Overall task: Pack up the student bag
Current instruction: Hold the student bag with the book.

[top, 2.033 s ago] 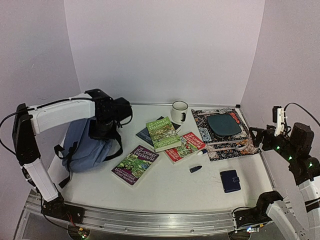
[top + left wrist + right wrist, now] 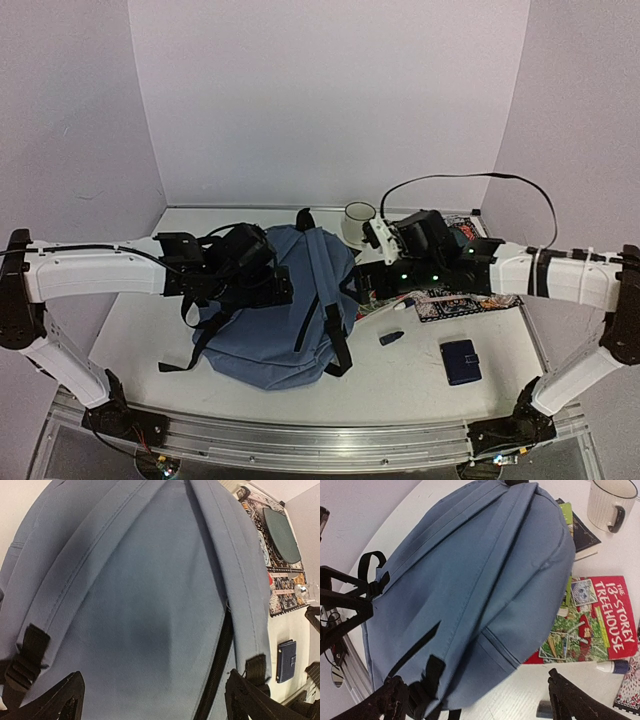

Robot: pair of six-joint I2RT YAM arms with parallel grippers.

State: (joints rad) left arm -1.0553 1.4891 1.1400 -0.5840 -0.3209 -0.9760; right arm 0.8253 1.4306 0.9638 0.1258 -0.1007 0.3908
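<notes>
White table (image 2: pixel 420 375), pale lilac walls (image 2: pixel 320 100), student bag (image 2: pixel 275 335) mid-table

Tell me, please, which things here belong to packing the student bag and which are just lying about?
Job: student bag; probably to go in: red Treehouse book, navy wallet.
Lying about: white mug, patterned mat, small dark pen-like item.

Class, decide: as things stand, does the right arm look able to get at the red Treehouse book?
Probably yes. The open right gripper hovers close by and much of the red Treehouse book lies bare, though the student bag overlaps one end, so a clean grasp may be awkward.
</notes>
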